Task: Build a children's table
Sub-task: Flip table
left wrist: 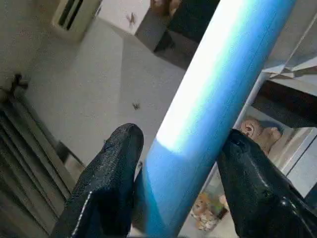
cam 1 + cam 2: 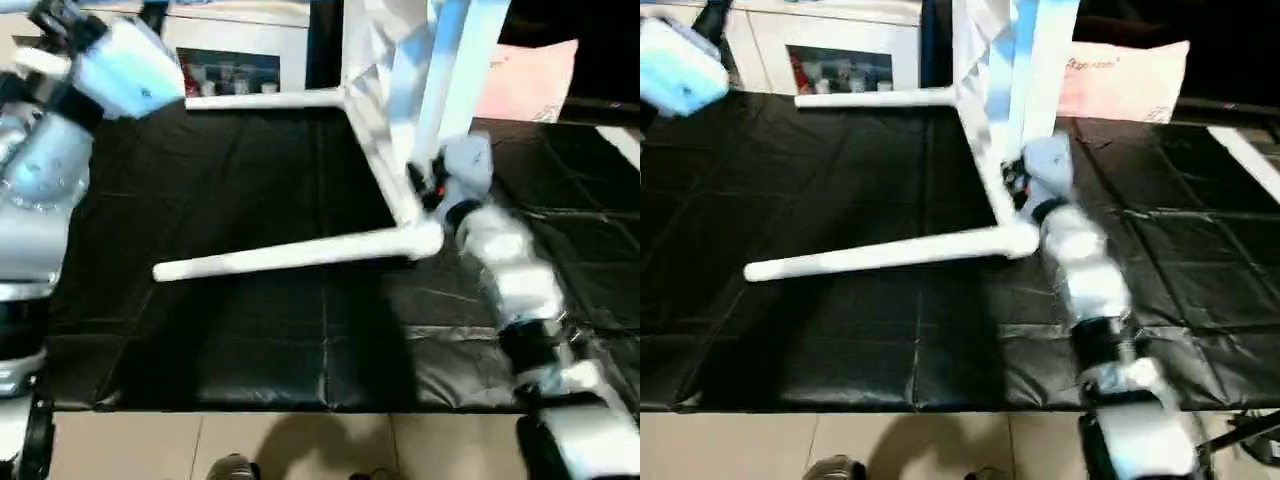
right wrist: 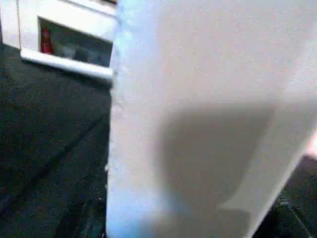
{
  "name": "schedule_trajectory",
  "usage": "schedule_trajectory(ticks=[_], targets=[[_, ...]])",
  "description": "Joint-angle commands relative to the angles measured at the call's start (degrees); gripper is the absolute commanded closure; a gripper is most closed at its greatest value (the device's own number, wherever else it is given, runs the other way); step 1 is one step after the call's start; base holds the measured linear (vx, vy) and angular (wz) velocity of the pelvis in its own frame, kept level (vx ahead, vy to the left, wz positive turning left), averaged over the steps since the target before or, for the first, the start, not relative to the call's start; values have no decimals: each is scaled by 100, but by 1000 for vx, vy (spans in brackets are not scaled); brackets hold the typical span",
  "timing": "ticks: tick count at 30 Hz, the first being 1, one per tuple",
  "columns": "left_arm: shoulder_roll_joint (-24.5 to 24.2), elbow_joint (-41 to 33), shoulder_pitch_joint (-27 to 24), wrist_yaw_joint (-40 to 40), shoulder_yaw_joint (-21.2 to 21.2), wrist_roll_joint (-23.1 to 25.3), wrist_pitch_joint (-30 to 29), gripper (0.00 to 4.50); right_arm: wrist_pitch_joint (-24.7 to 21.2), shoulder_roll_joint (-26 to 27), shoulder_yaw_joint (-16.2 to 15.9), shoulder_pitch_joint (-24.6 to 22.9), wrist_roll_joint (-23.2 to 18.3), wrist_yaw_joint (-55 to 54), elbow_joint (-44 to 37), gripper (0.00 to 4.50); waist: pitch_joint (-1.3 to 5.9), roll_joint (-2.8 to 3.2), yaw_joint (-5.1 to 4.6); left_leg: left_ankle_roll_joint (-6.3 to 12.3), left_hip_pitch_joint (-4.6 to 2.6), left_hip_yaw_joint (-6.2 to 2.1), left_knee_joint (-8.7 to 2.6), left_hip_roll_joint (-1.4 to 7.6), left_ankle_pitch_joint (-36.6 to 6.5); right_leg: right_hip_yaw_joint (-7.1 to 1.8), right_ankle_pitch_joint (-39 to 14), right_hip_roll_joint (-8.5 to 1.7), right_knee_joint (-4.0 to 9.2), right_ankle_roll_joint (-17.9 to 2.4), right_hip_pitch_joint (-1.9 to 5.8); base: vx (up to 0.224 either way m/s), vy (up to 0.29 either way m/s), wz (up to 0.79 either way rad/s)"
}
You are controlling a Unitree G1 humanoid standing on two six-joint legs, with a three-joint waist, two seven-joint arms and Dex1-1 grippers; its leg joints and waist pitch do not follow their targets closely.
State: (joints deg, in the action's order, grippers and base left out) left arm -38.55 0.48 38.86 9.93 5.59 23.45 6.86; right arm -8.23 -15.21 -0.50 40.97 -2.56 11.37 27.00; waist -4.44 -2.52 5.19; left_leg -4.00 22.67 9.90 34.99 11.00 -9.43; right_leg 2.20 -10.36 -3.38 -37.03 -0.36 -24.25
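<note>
White tabletop (image 2: 385,110) on edge, two legs (image 2: 290,252) jutting out; my left gripper (image 1: 181,153) clamps a third, my right gripper (image 2: 432,185) clamps the tabletop's edge

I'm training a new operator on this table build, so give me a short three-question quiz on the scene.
1. True or false: the tabletop lies flat on the black mat.
2. How many legs stick out sideways from the tabletop over the mat?
3. What sits between the jaws of the left gripper? A) a leg B) a cloth C) nothing

Key: 1 false, it stands on its edge; 2 two; 3 A.
</note>
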Motion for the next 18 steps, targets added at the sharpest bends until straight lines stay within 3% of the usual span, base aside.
schedule_trajectory(ticks=[1, 5, 11, 13, 14, 15, 16, 18], targets=[[230, 244, 6, -32, 575, -790, -392, 221, 294, -427, -77, 428, 219, 607, -503, 255, 539, 0, 8, -224, -118, -9, -326, 118, -751, -220, -421, -337, 318, -1009, 320, 0, 0, 0], [412, 197, -170, -2, 770, -1025, -650, 223, 342, -784, -79, 740, 228, 981, -524, 255, 531, -13, 28, -58, -94, 17, -300, 110, -506, -220, -151, -320, 306, -1055, 319, 0, 0, 0], [707, 21, -513, -40, 1012, -1417, -989, 229, 425, -1241, -46, 1274, 181, 1323, -413, 255, 496, -39, 38, -63, -123, 21, -308, 139, -949, -217, -881, -339, 380, -981, 275, 0, 0, 0], [985, -163, -791, -48, 1208, -1741, -1244, 230, 379, -1377, 72, 1650, 55, 1447, -353, 255, 493, -104, 12, -65, -108, 21, -310, 147, -985, -212, -1027, -340, 385, -937, 287, 0, 0, 0], [985, -163, -791, -48, 1208, -1741, -1244, 231, 379, -1377, 72, 1650, 55, 1447, -353, 255, 493, -104, 12, -65, -108, 21, -310, 147, -985, -212, -1027, -340, 385, -937, 287, 0, 0, 0], [1289, -363, -1096, -12, 1293, -2036, -1505, 233, 341, -1468, 202, 2012, -91, 1583, -277, 255, 483, -136, 6, -40, -108, 27, -300, 148, -1031, -210, -1183, -348, 397, -910, 267, 0, 0, 0], [1397, -401, -1232, 19, 1277, -2126, -1576, 233, 310, -1474, 251, 2123, -165, 1623, -279, 255, 491, -132, -5, -42, -92, 13, -302, 153, -1019, -206, -1194, -362, 378, -931, 289, 0, 0, 0], [1567, -466, -1474, 48, 1219, -2216, -1692, 235, 234, -1467, 357, 2333, -334, 1703, -249, 255, 469, -104, -9, 4, -109, 24, -291, 153, -1163, -211, -1378, -340, 428, -877, 238, 0, 0, 0]])
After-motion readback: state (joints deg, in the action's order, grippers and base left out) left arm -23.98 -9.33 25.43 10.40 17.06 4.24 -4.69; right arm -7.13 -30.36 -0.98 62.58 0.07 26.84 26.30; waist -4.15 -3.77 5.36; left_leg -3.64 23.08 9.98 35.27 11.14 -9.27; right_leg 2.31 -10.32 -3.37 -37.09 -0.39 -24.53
